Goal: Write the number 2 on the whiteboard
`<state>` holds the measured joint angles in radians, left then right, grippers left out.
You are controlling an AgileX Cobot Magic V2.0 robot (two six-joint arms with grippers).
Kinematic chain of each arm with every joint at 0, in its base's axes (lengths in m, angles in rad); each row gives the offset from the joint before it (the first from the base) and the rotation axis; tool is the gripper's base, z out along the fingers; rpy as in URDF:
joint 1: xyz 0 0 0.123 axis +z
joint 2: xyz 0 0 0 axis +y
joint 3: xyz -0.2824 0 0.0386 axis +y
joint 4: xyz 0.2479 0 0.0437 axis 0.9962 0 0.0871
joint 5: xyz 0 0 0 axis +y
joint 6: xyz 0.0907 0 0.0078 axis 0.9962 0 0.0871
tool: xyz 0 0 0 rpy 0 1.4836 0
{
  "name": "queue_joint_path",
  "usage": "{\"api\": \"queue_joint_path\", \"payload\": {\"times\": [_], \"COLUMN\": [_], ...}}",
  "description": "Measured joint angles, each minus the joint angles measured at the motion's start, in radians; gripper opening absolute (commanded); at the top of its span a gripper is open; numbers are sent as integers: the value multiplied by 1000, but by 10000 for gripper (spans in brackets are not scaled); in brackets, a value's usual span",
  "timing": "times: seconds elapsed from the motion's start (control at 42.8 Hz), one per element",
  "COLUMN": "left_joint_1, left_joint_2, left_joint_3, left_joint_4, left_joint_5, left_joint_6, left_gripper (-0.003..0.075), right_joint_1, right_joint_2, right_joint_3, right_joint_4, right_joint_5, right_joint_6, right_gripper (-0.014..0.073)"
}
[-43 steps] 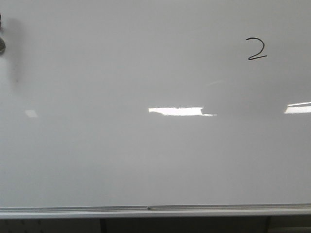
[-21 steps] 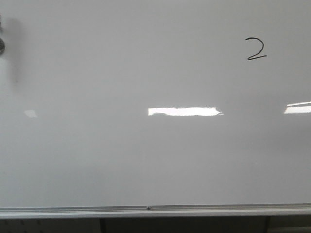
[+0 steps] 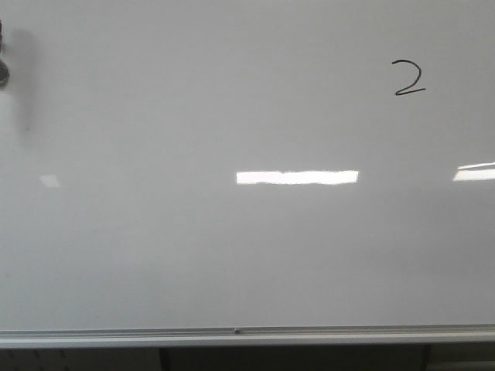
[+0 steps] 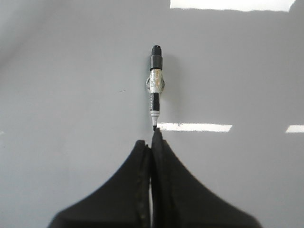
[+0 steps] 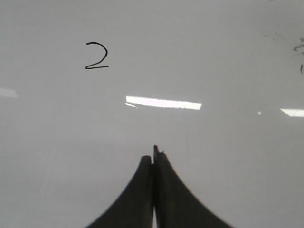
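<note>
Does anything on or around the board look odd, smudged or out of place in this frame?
Little stands out. The number 2 is cleanly drawn on the whiteboard. A marker lies on the board ahead of the shut left tool. Faint dark smudges mark the board in the right wrist view.

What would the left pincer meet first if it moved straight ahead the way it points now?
Probably the marker lying on the whiteboard: it sits directly beyond the shut left pincer, roughly in line with it. How far the pincer sits above the board is unclear, so it might pass over.
</note>
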<state>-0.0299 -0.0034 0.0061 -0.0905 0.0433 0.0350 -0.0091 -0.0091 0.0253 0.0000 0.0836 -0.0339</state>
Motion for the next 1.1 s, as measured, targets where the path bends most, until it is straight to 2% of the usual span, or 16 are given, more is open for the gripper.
{"api": "queue_joint_path", "payload": {"times": [1.099], "left_joint_1": [0], "left_joint_2": [0], "left_joint_3": [0], "left_joint_4": [0], "left_joint_5": [0], "left_joint_6": [0], "left_gripper": [-20], "right_joint_1": [-12], "right_joint_2": [-1], "right_joint_3": [0], "right_joint_4": [27], "right_joint_5": [-43], "right_joint_6": [0], "right_gripper": [-69]}}
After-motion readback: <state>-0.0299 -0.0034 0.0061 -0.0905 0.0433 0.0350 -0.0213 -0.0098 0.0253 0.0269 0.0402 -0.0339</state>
